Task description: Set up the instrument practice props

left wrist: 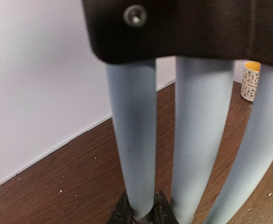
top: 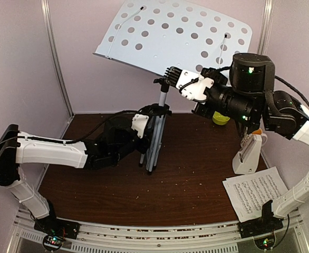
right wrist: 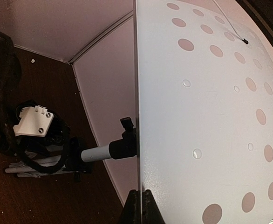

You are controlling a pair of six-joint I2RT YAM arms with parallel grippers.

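Observation:
The silver tripod music stand (top: 161,105) stands mid-table with its legs (top: 153,145) folded close together. Its white perforated desk (top: 181,34) tilts high at the back. My left gripper (top: 150,122) is shut on one silver leg (left wrist: 134,140), which sits pinched between the fingertips in the left wrist view (left wrist: 141,211). My right gripper (top: 171,74) is shut on the desk's lower edge; the right wrist view shows the thin plate (right wrist: 206,116) between its jaws (right wrist: 140,205). The white pyramid metronome (top: 248,154) stands at the right. Sheet-music pages (top: 257,192) lie flat at the front right.
A yellow-green bowl (top: 221,118) sits at the back right, behind the right arm. A white mug with an orange inside (left wrist: 250,80) stands near the metronome, mostly hidden in the top view. White walls close in the back and sides. Crumbs dot the brown table (top: 191,184).

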